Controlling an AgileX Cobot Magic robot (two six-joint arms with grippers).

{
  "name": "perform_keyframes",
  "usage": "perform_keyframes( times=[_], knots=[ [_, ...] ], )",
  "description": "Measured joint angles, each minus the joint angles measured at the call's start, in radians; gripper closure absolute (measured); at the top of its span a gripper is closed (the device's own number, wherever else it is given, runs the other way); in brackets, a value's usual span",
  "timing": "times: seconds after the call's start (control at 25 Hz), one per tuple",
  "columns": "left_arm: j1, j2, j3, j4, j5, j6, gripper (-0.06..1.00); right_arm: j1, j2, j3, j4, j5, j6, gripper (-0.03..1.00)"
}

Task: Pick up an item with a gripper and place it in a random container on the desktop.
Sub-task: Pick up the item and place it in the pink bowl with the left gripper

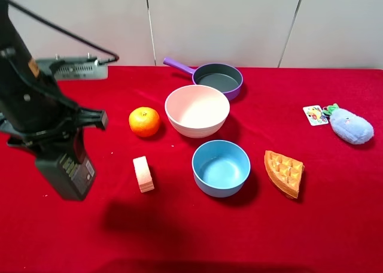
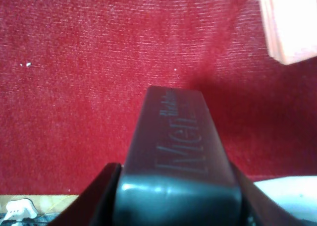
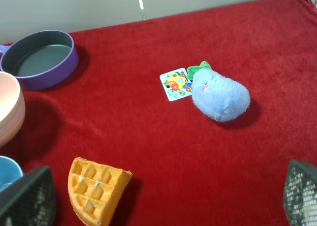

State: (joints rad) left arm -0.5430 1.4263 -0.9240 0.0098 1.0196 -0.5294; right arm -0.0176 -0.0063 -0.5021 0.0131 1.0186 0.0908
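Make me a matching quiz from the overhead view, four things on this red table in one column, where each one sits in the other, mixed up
Things:
1. pump bottle
2. orange
3. waffle piece
4. purple pan

Places, in the exterior high view:
A. just behind the pink bowl
B. clamped in the left gripper
C. right of the blue bowl
D. left of the pink bowl

Pairs: 1-B, 2-D, 3-C, 4-A

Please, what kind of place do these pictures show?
Most likely a robot test bench in a lab, not a kitchen: the left gripper holds a pump bottle, the table is draped in red, and the props are unrelated, like a plush toy.
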Motion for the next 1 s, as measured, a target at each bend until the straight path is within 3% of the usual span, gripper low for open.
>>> perform_keyframes(
  times=[0.44, 1.0],
  knots=[
    [0.000, 0.040, -0.195, 0.007, 0.142, 0.065, 0.53, 0.000, 0.000, 0.000, 0.001, 0.000, 0.000, 0.28],
    [0.000, 0.329, -0.536, -0.032, 0.147, 0.252, 0.53, 0.000, 0.000, 0.000, 0.001, 0.000, 0.000, 0.28]
  ],
)
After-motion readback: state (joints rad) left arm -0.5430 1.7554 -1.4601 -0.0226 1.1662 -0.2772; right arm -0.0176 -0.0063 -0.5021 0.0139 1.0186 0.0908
